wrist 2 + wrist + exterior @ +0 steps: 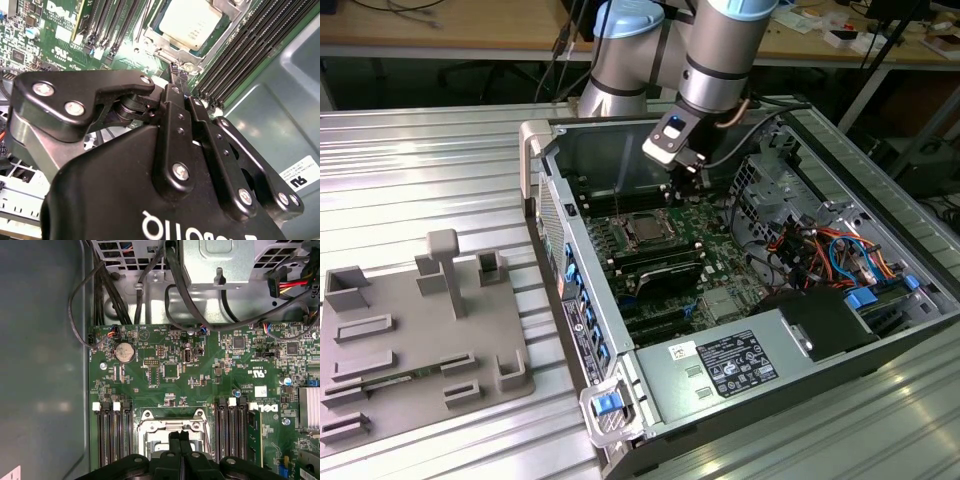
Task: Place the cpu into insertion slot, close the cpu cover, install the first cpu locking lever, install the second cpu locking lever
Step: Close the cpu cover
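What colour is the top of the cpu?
The cpu has a pale silver-grey top, which shows best in the second wrist view.

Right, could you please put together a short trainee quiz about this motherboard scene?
1. True or false: the gripper is wide open.
2. Where is the cpu: A in the gripper, B in the insertion slot, C on a shelf?
3. What flanks the insertion slot on both sides?
Key: 1 false, it is shut; 2 B; 3 long black memory slots.
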